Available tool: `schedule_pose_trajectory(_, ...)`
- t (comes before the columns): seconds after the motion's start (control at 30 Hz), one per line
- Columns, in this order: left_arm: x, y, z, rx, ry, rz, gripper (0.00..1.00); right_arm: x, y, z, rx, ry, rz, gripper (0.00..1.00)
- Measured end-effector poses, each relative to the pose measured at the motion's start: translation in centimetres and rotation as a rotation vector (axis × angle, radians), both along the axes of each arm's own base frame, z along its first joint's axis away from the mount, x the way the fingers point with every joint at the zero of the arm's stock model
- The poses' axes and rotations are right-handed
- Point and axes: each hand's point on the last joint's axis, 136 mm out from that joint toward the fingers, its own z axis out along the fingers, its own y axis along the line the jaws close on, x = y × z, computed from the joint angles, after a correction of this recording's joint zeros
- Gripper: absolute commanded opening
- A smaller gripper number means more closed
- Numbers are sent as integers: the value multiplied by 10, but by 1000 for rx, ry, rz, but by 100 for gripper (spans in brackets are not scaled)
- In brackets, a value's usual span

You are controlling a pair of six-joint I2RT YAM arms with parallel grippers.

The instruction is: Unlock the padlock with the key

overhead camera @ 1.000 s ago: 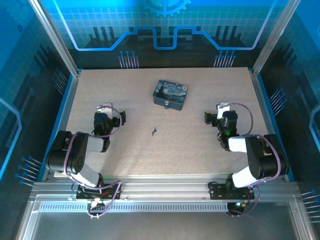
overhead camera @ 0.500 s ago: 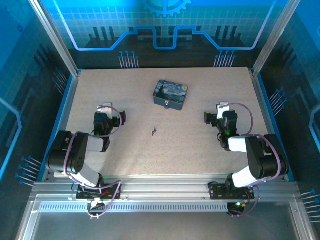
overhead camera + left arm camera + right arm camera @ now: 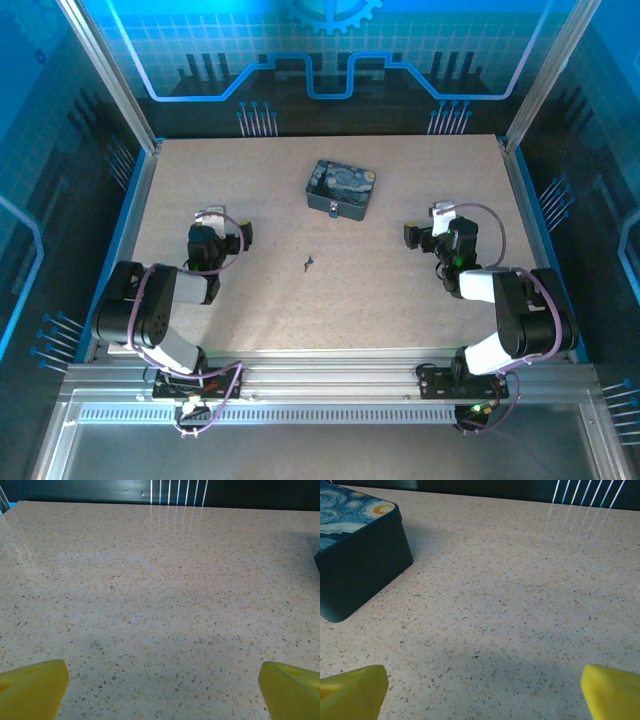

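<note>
Nothing is in hand yet, so by my judgement the task is at its opening step, the reach for the key. In the top view the key (image 3: 308, 263) is a tiny dark sliver lying bare on the table (image 3: 250, 180) at the middle of the frame, well apart from both arms. The padlock (image 3: 333, 208) seems to be the small pale spot at the lower edge of the tin (image 3: 340, 188), just above the centre (too small to be sure of its shackle). The left gripper (image 3: 160, 695) is spread wide and holds nothing, with its yellow fingertips (image 3: 30, 687) at the two lower corners of its wrist view over plain tabletop. The right gripper (image 3: 482, 692) is likewise released. Its wrist view takes in a corner of the tin at the upper left. The next move calls for a careful pinch, since so thin and flat a piece of metal on a hard surface gives the pads little to catch. The table is a speckled, stone-like sheet with a slight sheen, and the tin is a boxy dark-blue thing with rounded corners and a swirling painted lid.
</note>
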Motion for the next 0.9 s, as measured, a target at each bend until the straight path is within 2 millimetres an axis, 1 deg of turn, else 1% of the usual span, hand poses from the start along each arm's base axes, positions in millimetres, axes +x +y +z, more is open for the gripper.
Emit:
schedule_pose_trajectory(0.57,0,1,0,-3,1,-2,99,-1,1,-2,2,9,11,100)
schedule_pose_trajectory(0.7,-3,3,3,-3,-10,9,99,-1,1,-2,2,9,11,100)
schedule_pose_trajectory(0.77,-8,4,12,-4,-17,11,99,-1,1,-2,1,9,10,100)
schedule_pose_trajectory(0.9,-19,3,59,-52,-69,15,99,-2,0,-3,-6,40,0,100)
